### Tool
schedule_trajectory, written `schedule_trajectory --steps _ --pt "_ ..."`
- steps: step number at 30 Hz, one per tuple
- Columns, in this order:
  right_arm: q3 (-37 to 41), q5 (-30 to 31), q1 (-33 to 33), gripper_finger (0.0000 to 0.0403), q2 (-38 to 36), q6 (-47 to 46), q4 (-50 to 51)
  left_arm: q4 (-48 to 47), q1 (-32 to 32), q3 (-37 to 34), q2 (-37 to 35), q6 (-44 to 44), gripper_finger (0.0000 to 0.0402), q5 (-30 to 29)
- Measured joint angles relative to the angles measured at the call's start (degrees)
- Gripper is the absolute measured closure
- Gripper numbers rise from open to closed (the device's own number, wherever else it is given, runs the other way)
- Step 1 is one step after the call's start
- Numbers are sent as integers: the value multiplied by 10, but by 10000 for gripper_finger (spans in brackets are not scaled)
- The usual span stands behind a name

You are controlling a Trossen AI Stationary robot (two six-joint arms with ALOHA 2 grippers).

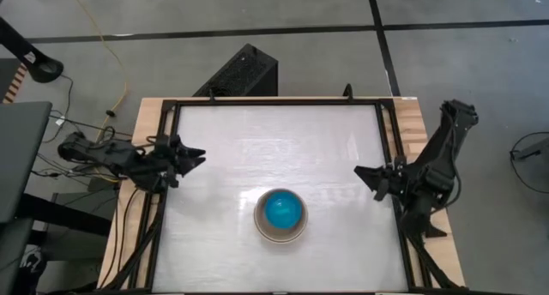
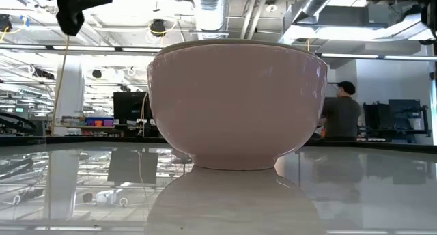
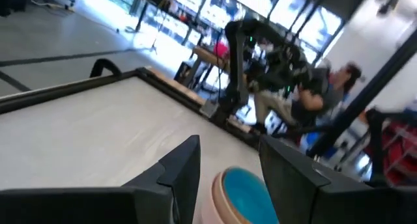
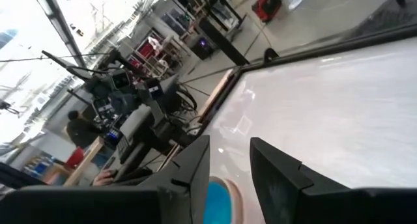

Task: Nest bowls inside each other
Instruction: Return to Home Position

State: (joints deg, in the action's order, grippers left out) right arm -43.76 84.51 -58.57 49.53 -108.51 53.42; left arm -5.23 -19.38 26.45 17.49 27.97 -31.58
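Note:
A stack of nested bowls (image 1: pixel 280 215) rests on its base near the middle of the white table, a little toward the near edge. The innermost bowl that shows is bright teal (image 1: pixel 282 210), and pale rims ring it. In the low view the outer bowl (image 2: pixel 235 105) is pale pinkish beige and stands upright. My left gripper (image 1: pixel 193 156) hovers by the table's left edge, open and empty, with the bowls (image 3: pixel 244 198) beyond its fingers. My right gripper (image 1: pixel 364 175) hovers near the right edge, also open and empty, pointing toward the bowls (image 4: pixel 218 201).
A black rail frame (image 1: pixel 386 132) borders the table top. A black box (image 1: pixel 240 72) stands on the floor past the far edge. A person (image 2: pixel 341 115) stands in the room behind. Bare table (image 1: pixel 283 141) lies between the two grippers.

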Motion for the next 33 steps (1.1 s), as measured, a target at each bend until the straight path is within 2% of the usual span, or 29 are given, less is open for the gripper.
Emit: schedule_trajectory --steps 8,16,24,33 --pt "86 -7 -11 262 -126 4 1 -3 0 -49 -73 26 256 -25" --pt "166 -34 -46 262 -240 4 -6 -10 0 -60 -78 47 256 -47" --pt "233 -68 -102 262 -344 7 -4 -76 0 -60 -78 116 256 -48" --pt "287 -33 -133 262 -429 22 5 -128 0 -68 -78 175 256 -49"
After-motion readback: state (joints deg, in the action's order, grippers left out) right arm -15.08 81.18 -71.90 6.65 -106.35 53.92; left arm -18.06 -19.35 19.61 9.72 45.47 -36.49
